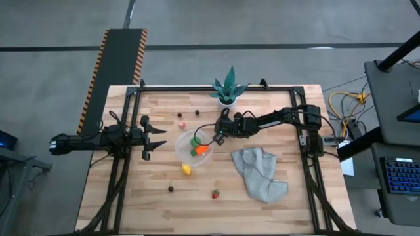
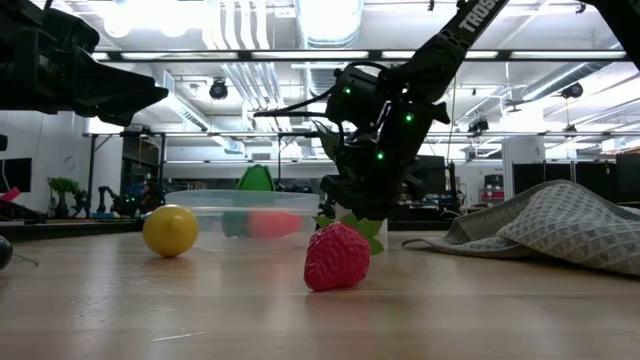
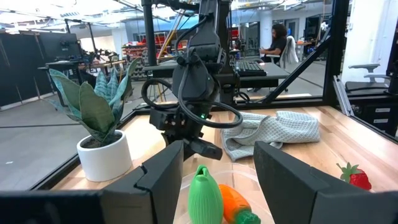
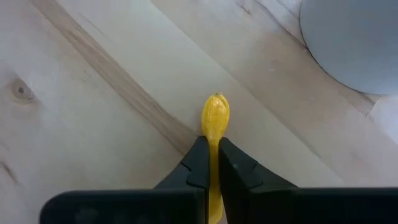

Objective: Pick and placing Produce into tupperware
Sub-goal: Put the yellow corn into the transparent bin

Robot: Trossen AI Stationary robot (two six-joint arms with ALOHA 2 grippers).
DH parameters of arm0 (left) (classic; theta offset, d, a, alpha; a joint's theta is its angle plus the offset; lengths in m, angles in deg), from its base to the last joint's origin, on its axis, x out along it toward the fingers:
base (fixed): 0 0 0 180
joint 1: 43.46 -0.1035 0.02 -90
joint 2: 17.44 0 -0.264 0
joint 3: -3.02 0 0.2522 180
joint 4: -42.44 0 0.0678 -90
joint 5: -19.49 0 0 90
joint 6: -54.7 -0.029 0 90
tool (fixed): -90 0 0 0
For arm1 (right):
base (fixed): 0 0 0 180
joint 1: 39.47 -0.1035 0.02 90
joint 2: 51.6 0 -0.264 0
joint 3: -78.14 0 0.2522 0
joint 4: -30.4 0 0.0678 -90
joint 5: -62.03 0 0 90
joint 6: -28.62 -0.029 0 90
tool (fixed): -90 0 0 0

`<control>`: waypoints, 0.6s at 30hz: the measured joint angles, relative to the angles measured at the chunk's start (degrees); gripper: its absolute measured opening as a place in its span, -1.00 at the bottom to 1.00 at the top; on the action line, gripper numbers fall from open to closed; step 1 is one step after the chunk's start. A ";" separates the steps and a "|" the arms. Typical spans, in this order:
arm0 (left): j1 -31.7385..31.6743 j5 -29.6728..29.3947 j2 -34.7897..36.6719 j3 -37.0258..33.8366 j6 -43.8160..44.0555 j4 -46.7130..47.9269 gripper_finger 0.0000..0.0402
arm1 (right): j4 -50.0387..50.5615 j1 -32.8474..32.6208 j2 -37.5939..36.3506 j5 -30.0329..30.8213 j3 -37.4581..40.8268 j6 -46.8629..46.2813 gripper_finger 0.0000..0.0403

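Note:
The clear round tupperware [image 1: 195,148] stands mid-table and holds a green piece [image 3: 204,196] and an orange carrot [image 3: 233,204]. My right gripper [image 1: 219,137] is just right of its rim, pointing down, shut on a thin yellow produce piece [image 4: 215,115]. My left gripper [image 1: 157,137] is open and empty, left of the tupperware. A yellow lemon [image 1: 186,169], a red strawberry [image 1: 215,193] and a dark piece [image 1: 172,189] lie on the table nearer the front. Small dark and pink pieces [image 1: 182,119] lie farther back. My right gripper pinches the yellow piece between its two fingers [image 4: 198,158]. The fingers come from above and point down at the wood. The piece's rounded end [image 4: 216,106] sticks out past the fingertips. Whether that end touches the table I cannot tell.
A spiky green plant in a white pot [image 1: 228,92] stands at the back, close behind my right gripper. A crumpled grey cloth [image 1: 259,172] lies right of the tupperware. The black frame rails [image 1: 125,131] run along the table's sides.

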 joint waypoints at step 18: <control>-0.01 -0.03 0.04 0.01 -0.01 -0.04 -0.09 | 0.12 -5.25 -10.34 -1.48 0.06 7.62 -0.95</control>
